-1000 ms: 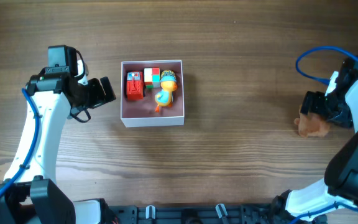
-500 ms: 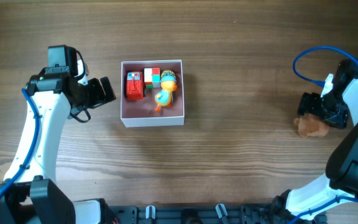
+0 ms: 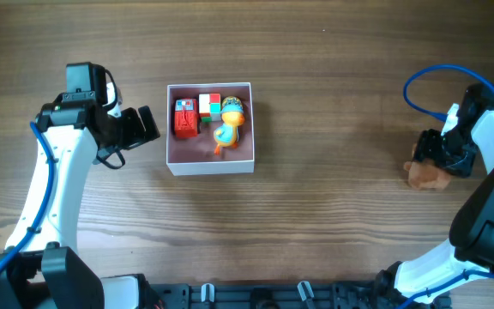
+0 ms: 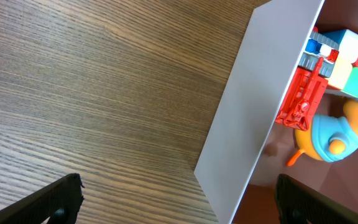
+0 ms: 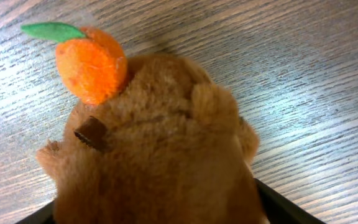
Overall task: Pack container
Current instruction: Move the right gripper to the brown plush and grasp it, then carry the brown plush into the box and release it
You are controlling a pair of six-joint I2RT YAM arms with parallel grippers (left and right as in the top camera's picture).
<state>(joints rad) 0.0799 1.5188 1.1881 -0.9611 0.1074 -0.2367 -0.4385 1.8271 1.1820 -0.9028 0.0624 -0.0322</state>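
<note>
The container is a square white-walled box with a pink inside, left of the table's middle. It holds a red toy, a coloured cube and an orange duck. My left gripper is open and empty just left of the box. In the left wrist view its fingers straddle the box's white wall. My right gripper is at the far right, closing around a brown plush toy. The plush, with an orange fruit on its head, fills the space between the fingers.
A blue cable loops above the right arm. The left arm's base stands at the lower left and the right arm's base at the lower right. A black rail runs along the front edge.
My right gripper has shifted down onto the plush toy, which has nudged slightly to the left. The left arm and the box have not moved.
</note>
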